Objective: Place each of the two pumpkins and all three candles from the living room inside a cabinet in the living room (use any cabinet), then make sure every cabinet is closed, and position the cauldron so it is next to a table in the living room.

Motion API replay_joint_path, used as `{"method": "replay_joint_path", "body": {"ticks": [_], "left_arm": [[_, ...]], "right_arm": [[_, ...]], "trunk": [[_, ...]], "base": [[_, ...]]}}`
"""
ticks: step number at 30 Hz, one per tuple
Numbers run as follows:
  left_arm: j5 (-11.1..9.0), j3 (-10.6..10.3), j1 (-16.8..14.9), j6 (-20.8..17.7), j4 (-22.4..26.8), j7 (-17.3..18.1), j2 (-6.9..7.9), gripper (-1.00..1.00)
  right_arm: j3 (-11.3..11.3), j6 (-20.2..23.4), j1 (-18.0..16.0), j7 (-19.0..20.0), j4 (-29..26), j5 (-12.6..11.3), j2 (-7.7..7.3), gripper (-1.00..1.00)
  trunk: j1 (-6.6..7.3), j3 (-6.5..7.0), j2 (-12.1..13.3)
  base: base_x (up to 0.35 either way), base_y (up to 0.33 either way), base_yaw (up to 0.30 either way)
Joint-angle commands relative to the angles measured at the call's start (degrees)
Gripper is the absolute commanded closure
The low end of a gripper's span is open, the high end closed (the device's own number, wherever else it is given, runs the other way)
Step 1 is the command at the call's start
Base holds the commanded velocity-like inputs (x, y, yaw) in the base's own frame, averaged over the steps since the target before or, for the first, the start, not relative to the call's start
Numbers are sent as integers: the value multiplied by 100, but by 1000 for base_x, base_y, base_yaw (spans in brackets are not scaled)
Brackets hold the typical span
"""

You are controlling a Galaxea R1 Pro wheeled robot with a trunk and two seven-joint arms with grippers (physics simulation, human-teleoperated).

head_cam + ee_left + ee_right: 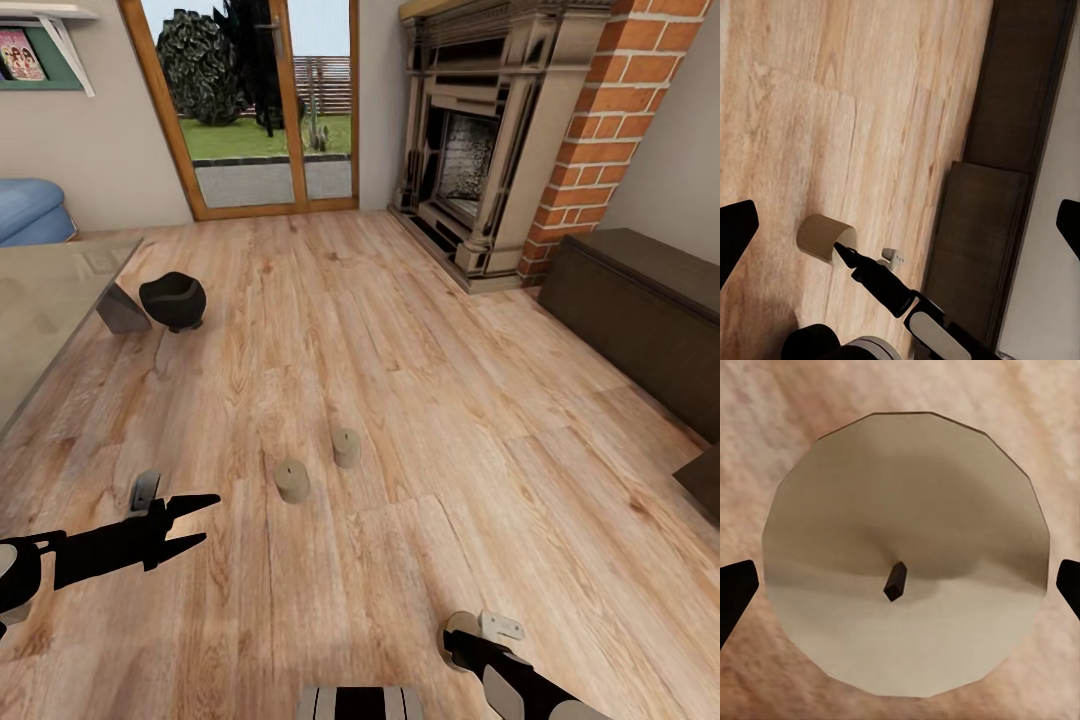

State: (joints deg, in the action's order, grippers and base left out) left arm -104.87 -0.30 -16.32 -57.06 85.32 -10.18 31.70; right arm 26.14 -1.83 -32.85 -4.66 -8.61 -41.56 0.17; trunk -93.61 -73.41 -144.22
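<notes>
Candle point(906, 556) centred below right hand point(900, 585), fingers spread wide, not touching.

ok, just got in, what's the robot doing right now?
It's in the living room, working on the candles. Two candles stand on the wood floor ahead. The right gripper hangs open directly over a third candle, fingers either side, not yet closed. The left gripper is open and empty. The cauldron sits on the floor by the table. The cabinet is off to the right.
</notes>
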Motion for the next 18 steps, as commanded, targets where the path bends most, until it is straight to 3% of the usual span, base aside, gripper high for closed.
{"method": "replay_joint_path", "body": {"ticks": [1, 18], "left_arm": [[-60, -2, -3, -7, 2, -55, 3, -100], [-54, -5, -3, -7, 2, -54, 3, -100]], "right_arm": [[49, -22, -3, -24, 0, -54, 0, -100], [53, -28, -3, -21, -9, -54, 6, -100]], "trunk": [[1, -4, -2], [-4, -48, -4]], "base": [[0, 0, 0], [0, 0, 0]]}}
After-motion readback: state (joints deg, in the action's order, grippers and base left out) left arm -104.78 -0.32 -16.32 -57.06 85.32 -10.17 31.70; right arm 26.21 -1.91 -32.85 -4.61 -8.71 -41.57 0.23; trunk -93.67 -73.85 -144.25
